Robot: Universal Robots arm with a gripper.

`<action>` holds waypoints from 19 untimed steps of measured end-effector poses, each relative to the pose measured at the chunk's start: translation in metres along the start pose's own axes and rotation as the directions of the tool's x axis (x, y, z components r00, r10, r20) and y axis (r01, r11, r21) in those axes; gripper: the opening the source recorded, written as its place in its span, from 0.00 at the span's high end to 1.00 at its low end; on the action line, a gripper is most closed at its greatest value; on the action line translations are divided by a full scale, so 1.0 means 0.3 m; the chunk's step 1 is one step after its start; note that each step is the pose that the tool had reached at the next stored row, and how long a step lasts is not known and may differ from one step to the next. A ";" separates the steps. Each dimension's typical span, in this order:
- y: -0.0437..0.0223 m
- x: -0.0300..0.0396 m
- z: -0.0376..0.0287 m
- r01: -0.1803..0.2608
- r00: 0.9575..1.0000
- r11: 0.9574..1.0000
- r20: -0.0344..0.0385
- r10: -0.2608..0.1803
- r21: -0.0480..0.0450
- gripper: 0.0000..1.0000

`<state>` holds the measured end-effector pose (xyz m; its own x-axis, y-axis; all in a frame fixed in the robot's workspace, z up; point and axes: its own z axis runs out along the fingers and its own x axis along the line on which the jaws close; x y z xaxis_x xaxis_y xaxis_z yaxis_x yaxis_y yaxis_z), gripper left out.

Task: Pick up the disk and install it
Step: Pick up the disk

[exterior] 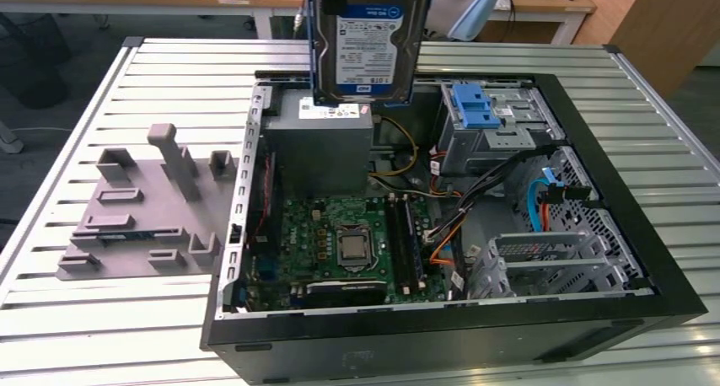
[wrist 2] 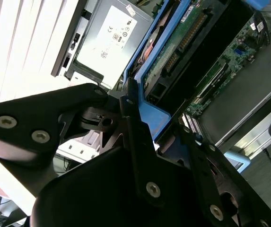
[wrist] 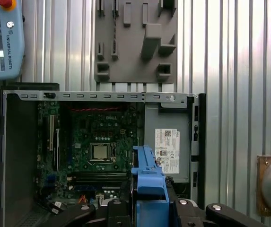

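Flat silver-grey disk (exterior: 366, 40), white-and-blue label, blue plastic carrier frame — hangs upright in the air above the grey power-supply box (exterior: 320, 146) at the far end of the open black computer case (exterior: 630, 234). Black gripper (wrist: 149, 204): jaws closed on the carrier frame. Grey moulded holder block (exterior: 141, 209) lies on the slatted metal table (exterior: 652, 74), at the exterior view's left of the case.

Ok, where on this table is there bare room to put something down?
In the exterior view, bare table slats lie between the grey holder block and the near edge, and behind the block toward the far edge. Inside the computer case it is crowded: cables beside the drive cage, the disk hanging above.
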<state>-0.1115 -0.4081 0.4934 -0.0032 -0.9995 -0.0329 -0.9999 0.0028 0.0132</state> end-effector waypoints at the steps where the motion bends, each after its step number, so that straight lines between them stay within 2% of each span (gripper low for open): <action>1: -0.007 0.000 0.000 0.000 1.000 1.000 0.000 0.000 0.000 0.64; 6: -0.038 0.001 -0.001 0.000 1.000 1.000 0.000 0.000 0.000 0.64; 10: -0.059 0.020 -0.001 0.000 1.000 1.000 0.000 0.000 0.000 0.64; 19: -0.085 0.064 -0.003 0.000 1.000 1.000 0.000 0.000 0.000 0.64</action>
<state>-0.0859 -0.4273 0.4933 -0.0034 -0.9995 -0.0329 -0.9999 0.0030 0.0132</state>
